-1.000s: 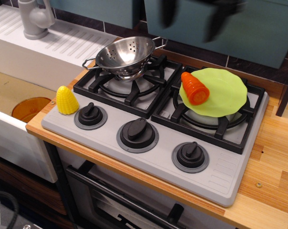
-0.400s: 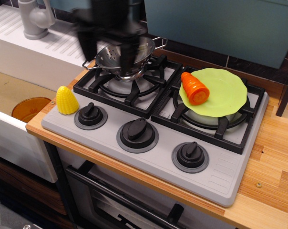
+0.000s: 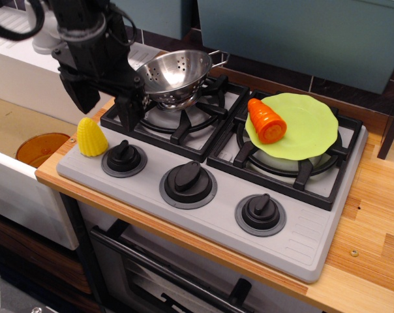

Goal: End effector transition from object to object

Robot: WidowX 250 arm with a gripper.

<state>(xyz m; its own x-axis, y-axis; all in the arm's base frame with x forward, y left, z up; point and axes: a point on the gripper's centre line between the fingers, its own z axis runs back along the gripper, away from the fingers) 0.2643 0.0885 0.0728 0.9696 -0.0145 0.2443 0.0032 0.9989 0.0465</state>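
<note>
Since 0.4 s ago the pincer (image 3: 107, 109) has shifted left and lower: it was in front of the colander then, and now hangs over the left front corner of the stove, above and just behind the yellow corn (image 3: 92, 137). 1.0 s ago only blurred dark shapes showed at the top edge of the view. Nothing else has changed place.

The pincer's compact black body hangs in the top left of the view, with 2 fingers pointing down, 1 to the left of the corn and 1 at the front left corner of the left burner grate (image 3: 177, 114). The fingers stand well apart with nothing between them, so the pincer is released. Its thick black wrist and a black cable rise out of the top left of the picture. Whether the fingertips touch the stove cannot be told.

The steel colander (image 3: 172, 77) sits on the left grate, just right of the pincer. On the right burner lies a light green plate (image 3: 308, 127), with an orange carrot (image 3: 267, 120) resting on its left part. 3 black knobs (image 3: 188, 181) line the grey front panel of the stove. The stove stands on a wooden tabletop (image 3: 373, 222). To the left is a sink basin holding an orange dish (image 3: 40, 147), with a grey faucet (image 3: 44, 26) behind it.
</note>
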